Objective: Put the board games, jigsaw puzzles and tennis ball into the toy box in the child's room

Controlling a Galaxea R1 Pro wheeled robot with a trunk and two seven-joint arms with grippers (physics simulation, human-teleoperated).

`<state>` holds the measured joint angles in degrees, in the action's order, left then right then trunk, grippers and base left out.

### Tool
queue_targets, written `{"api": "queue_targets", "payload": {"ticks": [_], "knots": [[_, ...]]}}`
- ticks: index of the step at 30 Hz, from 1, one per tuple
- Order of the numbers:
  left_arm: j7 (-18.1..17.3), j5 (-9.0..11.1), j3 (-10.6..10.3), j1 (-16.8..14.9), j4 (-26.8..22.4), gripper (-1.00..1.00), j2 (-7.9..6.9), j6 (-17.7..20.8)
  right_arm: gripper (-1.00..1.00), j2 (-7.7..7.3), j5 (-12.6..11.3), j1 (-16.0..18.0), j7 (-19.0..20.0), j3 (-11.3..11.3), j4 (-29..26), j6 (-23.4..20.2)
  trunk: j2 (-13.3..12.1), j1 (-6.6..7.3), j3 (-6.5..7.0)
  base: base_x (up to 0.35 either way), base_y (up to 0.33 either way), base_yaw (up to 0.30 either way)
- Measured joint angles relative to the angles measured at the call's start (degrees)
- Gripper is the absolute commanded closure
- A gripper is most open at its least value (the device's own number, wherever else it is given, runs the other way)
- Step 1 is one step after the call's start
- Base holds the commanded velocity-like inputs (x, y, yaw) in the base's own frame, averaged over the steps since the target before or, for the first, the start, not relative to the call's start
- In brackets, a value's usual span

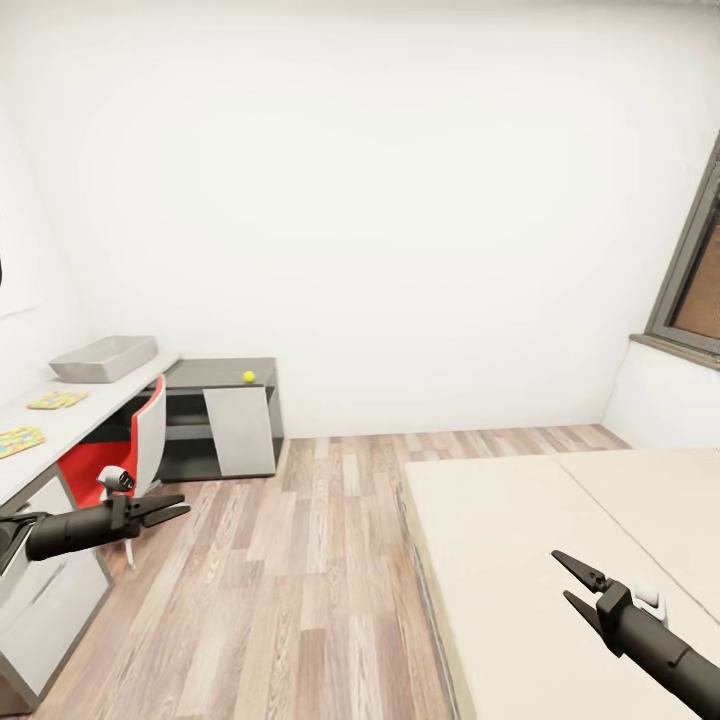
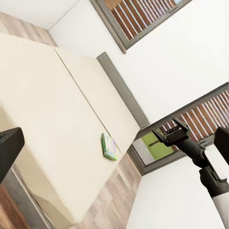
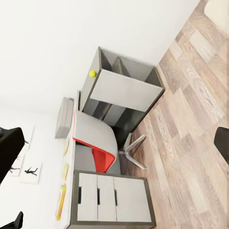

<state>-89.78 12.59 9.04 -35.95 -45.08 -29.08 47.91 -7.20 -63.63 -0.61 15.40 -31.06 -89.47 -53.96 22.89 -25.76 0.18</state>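
Both grippers are hanging nearest to the head camera, and neither is holding anything. At about 8 o'clock in the head view the left gripper [image 1: 178, 511] is pointing toward 3 o'clock over the wood floor [image 1: 300, 560], with its two fingers standing a little apart. At about 5 o'clock the right gripper [image 1: 562, 578] is hovering over the cream mattress of the bed [image 1: 520, 560], pointing toward 10 o'clock, its fingers spread clearly wider.

Along the 9 o'clock side the table [image 1: 100, 400] is running away from the camera toward the far wall, so its long axis is going from near to far. The toy box [image 1: 104, 358] is sitting at the far end of the pale top, its long side lying across toward 2 o'clock. Nearer the camera, two jigsaw puzzles [image 1: 57, 399] are lying flat on the same top, one behind the other and apart. The tennis ball [image 1: 249, 376] is resting on the dark corner section, well apart from the toy box. A red and grey chair [image 1: 140, 440] is standing pushed in at the table.

In the left wrist view one board game [image 2: 109, 146] is lying flat on the mattress near its edge, its long axis running more across that edge than along it.
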Motion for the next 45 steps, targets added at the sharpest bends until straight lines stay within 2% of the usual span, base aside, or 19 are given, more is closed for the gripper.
{"api": "queue_targets", "payload": {"ticks": [32,45], "knots": [[-0.01,-0.02,0.03,0.0,-0.01,-1.0,0.0,0.0,-1.0,0.0,0.0,0.0,0.04,-0.03,0.0,0.0,0.0,0.0,0.0,0.0,-0.015,-0.004],[0.0,0.0,0.02,0.0,0.0,-1.0,0.0,0.0,-1.0,0.0,-0.02,-0.01,0.09,-0.08,-0.01,-0.01,0.0,0.0,0.0,0.0,-0.102,0.0]]}}
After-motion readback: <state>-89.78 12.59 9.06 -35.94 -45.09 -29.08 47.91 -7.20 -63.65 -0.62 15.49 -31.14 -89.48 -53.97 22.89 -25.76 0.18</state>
